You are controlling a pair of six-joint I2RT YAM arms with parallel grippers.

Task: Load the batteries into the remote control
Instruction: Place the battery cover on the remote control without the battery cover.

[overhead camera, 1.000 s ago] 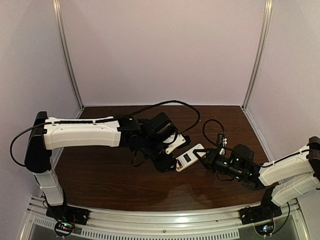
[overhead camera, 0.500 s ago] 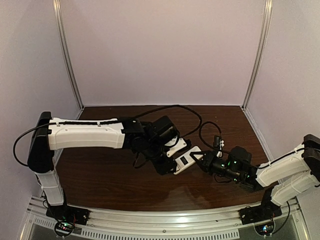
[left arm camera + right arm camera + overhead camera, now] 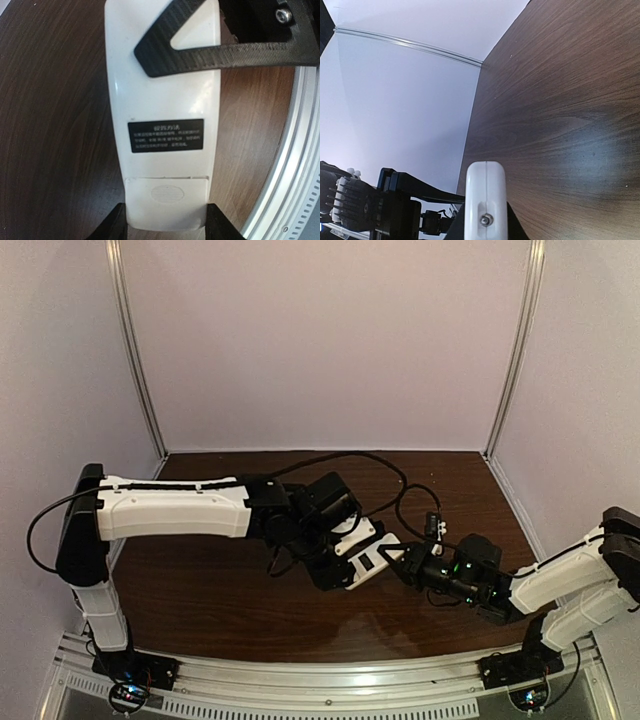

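The remote control (image 3: 368, 562) is held above the table's middle between both grippers, white back up. In the left wrist view its back (image 3: 165, 100) shows a black label and a closed battery cover (image 3: 167, 192) with an oval grip. My left gripper (image 3: 167, 227) is shut on the cover end, one finger (image 3: 115, 227) on each side; it also shows in the top view (image 3: 345, 575). My right gripper (image 3: 402, 560) is shut on the other end; its finger (image 3: 220, 50) crosses the remote. The right wrist view shows the remote end-on (image 3: 485, 195). The batteries are out of view.
The dark wooden table (image 3: 220, 580) lies below. Its aluminium front rail (image 3: 295, 165) runs close to the remote's right in the left wrist view. White walls enclose the back and sides. A black cable (image 3: 400, 485) loops over the table behind the grippers.
Both grippers and the remote have barely moved. The right arm has stretched only slightly further in. Both grips stay the same.
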